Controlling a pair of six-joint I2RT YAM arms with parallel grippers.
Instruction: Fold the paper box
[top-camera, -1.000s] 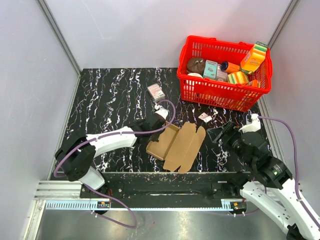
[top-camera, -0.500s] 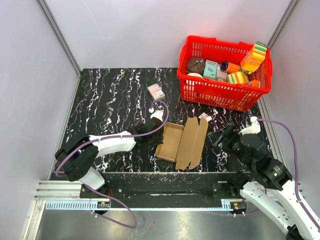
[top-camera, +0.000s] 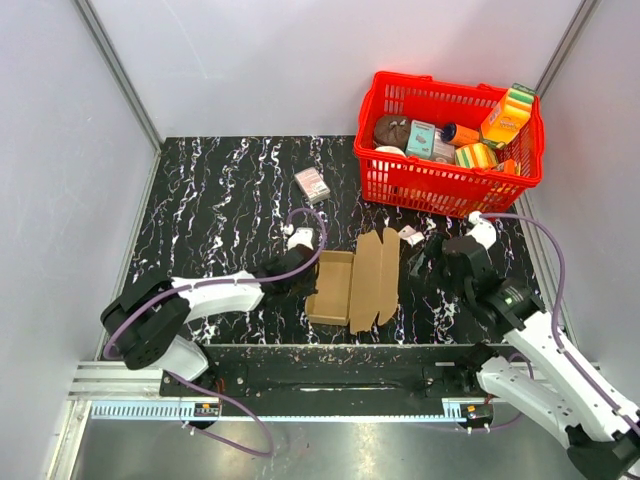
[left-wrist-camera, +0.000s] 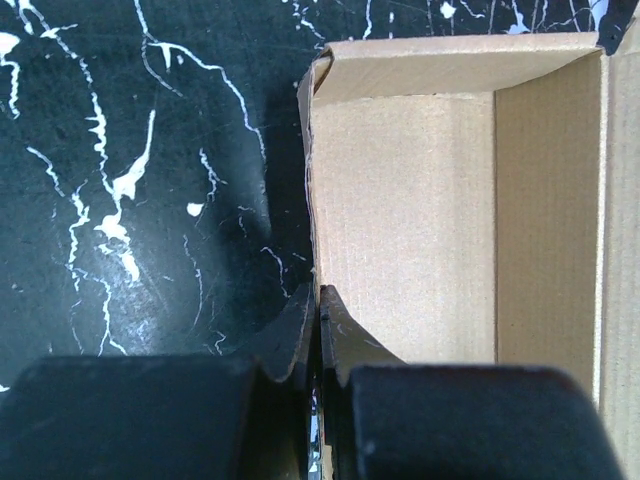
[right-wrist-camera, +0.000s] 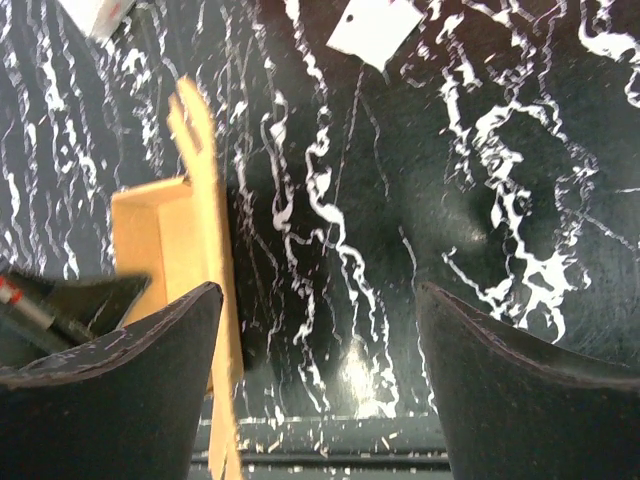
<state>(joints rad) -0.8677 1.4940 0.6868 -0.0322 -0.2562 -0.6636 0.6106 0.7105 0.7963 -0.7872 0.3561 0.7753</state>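
The paper box (top-camera: 355, 290) is plain brown cardboard, unprinted. The table (top-camera: 220, 200) under it is black, veined with white like marble. At two o'clock from the box is a bright red basket (top-camera: 450, 195). At eleven o'clock is a small white-and-pink carton (top-camera: 312, 184).

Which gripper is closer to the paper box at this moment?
Left. The left gripper is closed on the paper box at its left wall; the right gripper stands open to the box's right, seemingly not touching it.
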